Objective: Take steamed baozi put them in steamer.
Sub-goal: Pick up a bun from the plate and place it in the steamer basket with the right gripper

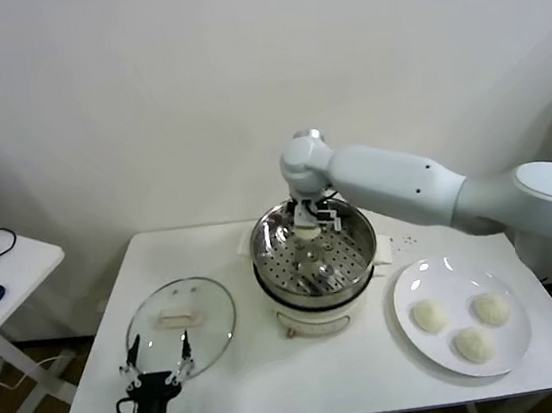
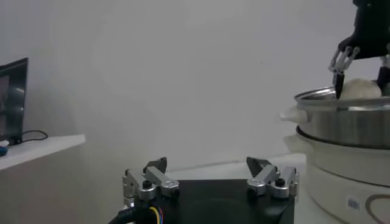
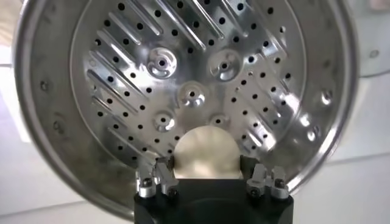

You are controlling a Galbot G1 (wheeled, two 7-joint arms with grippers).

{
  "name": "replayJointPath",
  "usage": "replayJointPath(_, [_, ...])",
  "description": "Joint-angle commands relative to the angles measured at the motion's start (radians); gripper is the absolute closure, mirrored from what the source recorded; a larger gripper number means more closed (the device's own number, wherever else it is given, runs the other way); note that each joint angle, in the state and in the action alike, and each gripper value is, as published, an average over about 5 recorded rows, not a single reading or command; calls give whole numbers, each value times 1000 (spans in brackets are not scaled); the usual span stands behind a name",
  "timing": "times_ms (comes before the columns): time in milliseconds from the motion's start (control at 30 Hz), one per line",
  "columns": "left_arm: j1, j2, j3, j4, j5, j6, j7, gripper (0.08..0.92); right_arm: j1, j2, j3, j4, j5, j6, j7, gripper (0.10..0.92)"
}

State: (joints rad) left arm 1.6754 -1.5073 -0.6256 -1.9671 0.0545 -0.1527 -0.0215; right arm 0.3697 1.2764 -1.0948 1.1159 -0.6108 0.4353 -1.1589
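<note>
My right gripper (image 1: 306, 229) hangs over the far side of the shiny steamer (image 1: 259, 256), shut on one steamed baozi (image 1: 305, 232). In the right wrist view the cream bun (image 3: 205, 152) sits between the fingers (image 3: 163, 172), above the perforated steamer floor (image 3: 122, 73), which holds nothing else. Three more baozi (image 1: 429, 316) (image 1: 490, 308) (image 1: 472, 345) lie on the white plate (image 1: 407, 289) to the right. My left gripper (image 1: 158, 367) is parked open at the table's front left. Its view shows the held bun (image 2: 361, 89) just above the steamer rim (image 2: 347, 119).
A flat glass lid (image 1: 180, 324) lies left of the steamer, just beyond my left gripper. The steamer sits on a white cooker base (image 1: 315, 321). A side table (image 1: 2, 270) with a mouse and cables stands at far left.
</note>
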Motion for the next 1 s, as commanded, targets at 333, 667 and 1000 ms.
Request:
replayJointPath(333, [3,-4,-1,11,-1,-3,-1,177,-52,17,13,-10,-87,26,6,330])
replayJointPath(667, [-1,-10,-1,16,-1,-2,-1,177,-53,9,14,-16,-86,24,19,213])
replayJointPath(1000, [-6,-11,-1,17,0,2,-2,177,58,-74,10,52,71,13,-19,203])
